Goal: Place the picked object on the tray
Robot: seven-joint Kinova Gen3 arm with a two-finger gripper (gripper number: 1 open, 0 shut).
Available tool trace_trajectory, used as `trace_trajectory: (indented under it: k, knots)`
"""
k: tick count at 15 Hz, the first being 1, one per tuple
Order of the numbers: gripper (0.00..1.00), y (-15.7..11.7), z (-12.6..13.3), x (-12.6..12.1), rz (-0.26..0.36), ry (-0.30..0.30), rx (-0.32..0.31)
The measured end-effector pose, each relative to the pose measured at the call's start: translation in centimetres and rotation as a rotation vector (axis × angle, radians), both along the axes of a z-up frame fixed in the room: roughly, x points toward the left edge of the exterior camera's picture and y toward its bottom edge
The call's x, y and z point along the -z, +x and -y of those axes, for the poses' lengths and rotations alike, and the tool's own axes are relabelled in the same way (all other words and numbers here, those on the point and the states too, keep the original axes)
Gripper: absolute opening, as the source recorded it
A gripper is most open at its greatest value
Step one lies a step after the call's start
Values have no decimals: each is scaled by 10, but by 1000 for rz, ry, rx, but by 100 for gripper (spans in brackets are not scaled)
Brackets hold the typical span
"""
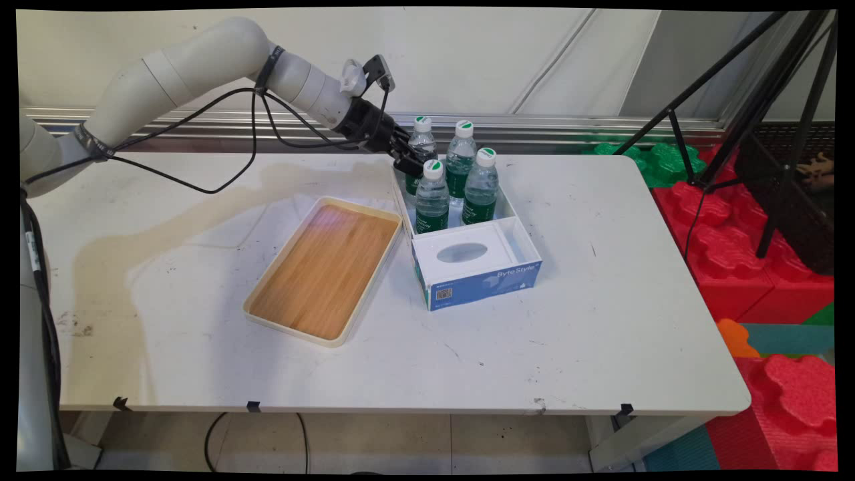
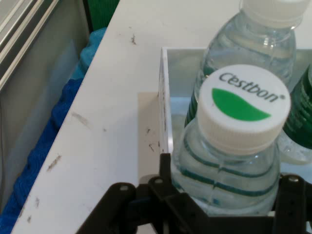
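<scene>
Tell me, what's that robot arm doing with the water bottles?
The robot's gripper is reaching into the white box at its far left corner, right at the back-left water bottle. The hand view shows that bottle between the black fingers, but whether they are squeezing it cannot be told. Three more bottles stand upright beside it in the box. A wooden tray lies on the table to the box's left.

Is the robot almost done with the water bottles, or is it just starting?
It looks like it is just starting. Done: nothing that shows, as the wooden tray is bare. In hand: the gripper is around the back-left bottle in the white box, though I can't tell if it grips. Left: all four bottles stand in the box, if they are meant to come out.
</scene>
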State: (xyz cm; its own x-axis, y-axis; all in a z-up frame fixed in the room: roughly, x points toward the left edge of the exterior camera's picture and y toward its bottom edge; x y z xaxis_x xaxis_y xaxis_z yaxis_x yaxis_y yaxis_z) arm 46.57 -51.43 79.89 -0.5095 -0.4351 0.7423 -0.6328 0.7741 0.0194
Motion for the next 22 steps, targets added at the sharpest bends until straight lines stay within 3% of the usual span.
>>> trace_trajectory:
  k: [9, 22]
  knots:
    - [0, 7, -9, -22, -45, -21, -2]
    - [0, 39, -67, -111, -97, -105, 23]
